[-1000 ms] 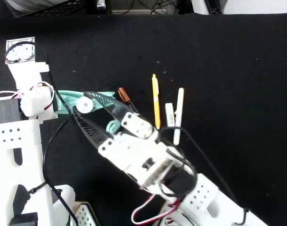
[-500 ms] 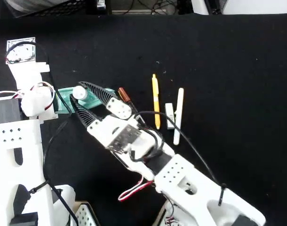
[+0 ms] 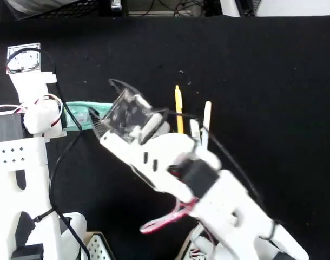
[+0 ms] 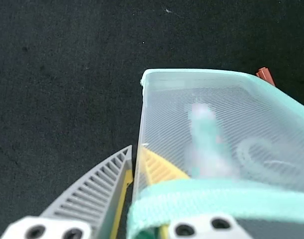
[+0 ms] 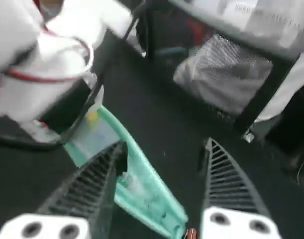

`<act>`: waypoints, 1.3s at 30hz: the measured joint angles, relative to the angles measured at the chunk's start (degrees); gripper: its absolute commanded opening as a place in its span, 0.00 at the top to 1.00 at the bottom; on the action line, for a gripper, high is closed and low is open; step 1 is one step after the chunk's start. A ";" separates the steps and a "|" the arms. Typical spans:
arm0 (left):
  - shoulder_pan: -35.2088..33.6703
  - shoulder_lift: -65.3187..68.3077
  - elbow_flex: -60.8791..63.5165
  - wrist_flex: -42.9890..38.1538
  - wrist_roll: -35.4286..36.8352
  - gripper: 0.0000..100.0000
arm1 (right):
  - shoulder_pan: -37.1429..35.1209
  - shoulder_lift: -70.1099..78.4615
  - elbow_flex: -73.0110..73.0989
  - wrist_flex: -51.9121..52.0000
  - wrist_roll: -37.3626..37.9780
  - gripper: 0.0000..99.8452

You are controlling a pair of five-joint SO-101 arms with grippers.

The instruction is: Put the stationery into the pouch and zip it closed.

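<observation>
At left of table [image 3: 273,65] | left gripper [image 4: 137,169] clamped on pouch [image 4: 207,114] | right gripper [image 5: 159,169] spread wide, empty, above pouch

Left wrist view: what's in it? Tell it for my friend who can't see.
A see-through mint-green mesh pouch sits over a black table, its near end held by the left gripper, jaws shut on it. Through the mesh show pale shapes, and a reddish tip peeks past its far corner.

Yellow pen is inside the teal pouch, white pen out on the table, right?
No: the yellow pen lies on the table too, beside the white pen, outside the teal pouch. The high view shows it.
</observation>
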 measured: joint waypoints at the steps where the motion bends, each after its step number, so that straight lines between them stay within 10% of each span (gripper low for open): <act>1: 0.00 0.00 0.00 0.00 0.00 0.97 | 0.00 -1.05 -3.25 3.87 -0.18 0.76; 9: 0.00 0.00 0.18 0.00 0.00 0.97 | 10.37 -8.44 -16.44 24.53 1.05 0.76; 18: 0.00 0.00 0.18 0.00 0.00 0.97 | 35.52 0.09 9.49 21.19 1.05 0.76; 30: 0.00 0.00 0.18 0.00 0.00 0.97 | 24.44 40.62 15.47 8.26 6.07 0.76; 39: 0.00 0.00 0.18 0.00 0.00 0.97 | 23.82 44.40 12.84 7.47 10.64 0.76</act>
